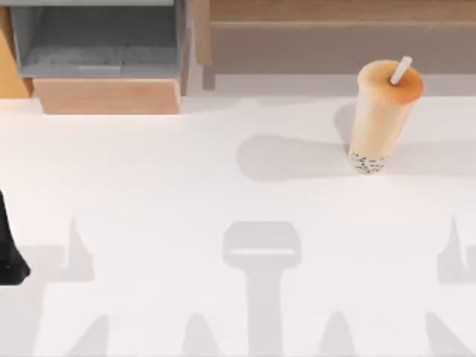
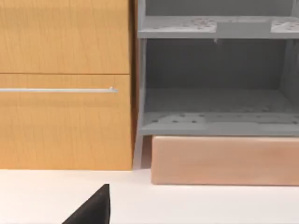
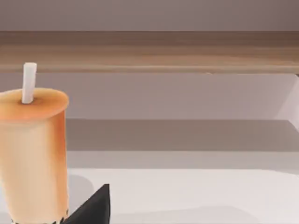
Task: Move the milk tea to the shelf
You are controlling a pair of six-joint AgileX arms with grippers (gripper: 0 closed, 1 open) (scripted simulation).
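**Milk tea standing free, shelf unoccupied**

The desk (image 1: 186,201) carries the grey shelf (image 1: 97,44) at far left, presumably kept open to receive the cup. The milk tea (image 1: 379,119) stands upright at far right, ungrasped. Neither gripper's finger state can be told.

The milk tea (image 1: 381,119) stands upright on the table (image 1: 186,193), toward its right rear. Behind the cup runs a long low bench (image 1: 335,33). Well to the cup's left, at the table's rear left, sits the shelf (image 1: 100,48) on a block (image 1: 108,95), with a cabinet (image 2: 65,84) just beside the shelf's far side.
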